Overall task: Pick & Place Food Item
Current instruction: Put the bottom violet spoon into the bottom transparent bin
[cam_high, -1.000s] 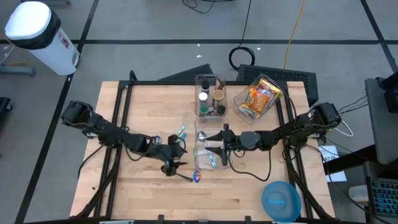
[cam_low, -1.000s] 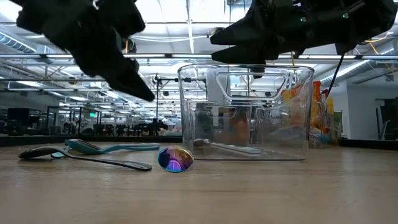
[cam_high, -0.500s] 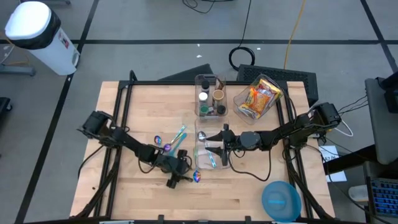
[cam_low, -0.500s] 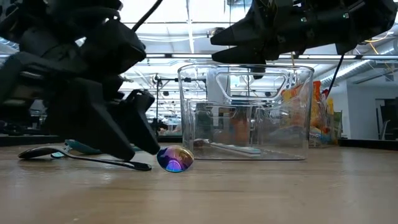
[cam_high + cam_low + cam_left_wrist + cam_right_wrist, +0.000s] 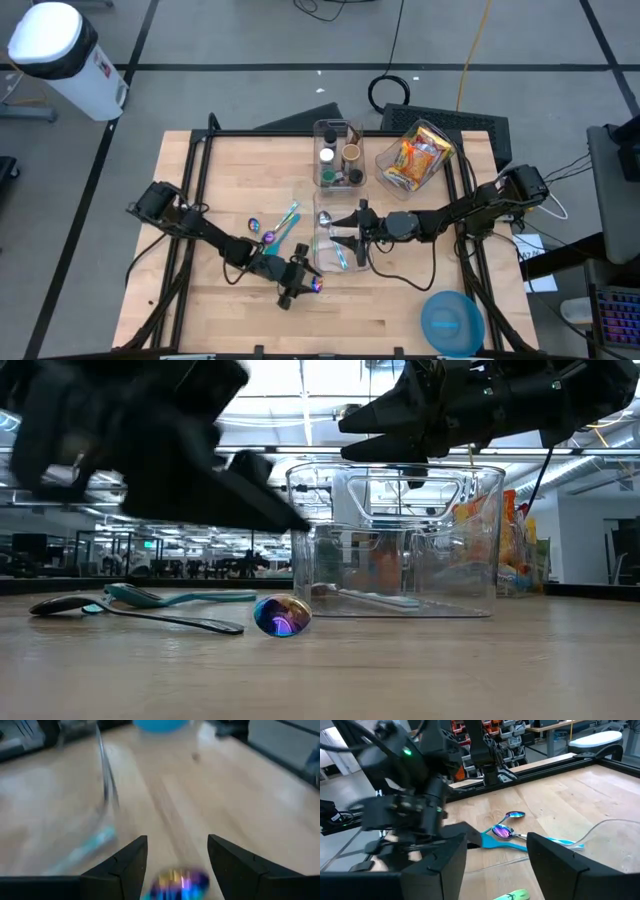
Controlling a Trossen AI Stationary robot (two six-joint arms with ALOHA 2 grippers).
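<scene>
High view has the left gripper [image 5: 303,283], fingers spread, stretched low over the iridescent spoon [image 5: 316,285], having slid closer since earlier.

You've got: grey floor [image 5: 250,40] w/ dark seam lines; white bin [image 5: 55,45] at a far corner; ceiling strip lights [image 5: 300,380]; shelving [image 5: 490,735] behind.

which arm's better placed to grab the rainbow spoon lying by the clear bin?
Left. Its open gripper sits right over the spoon bowl, while the right gripper hovers open above the clear bin.
</scene>
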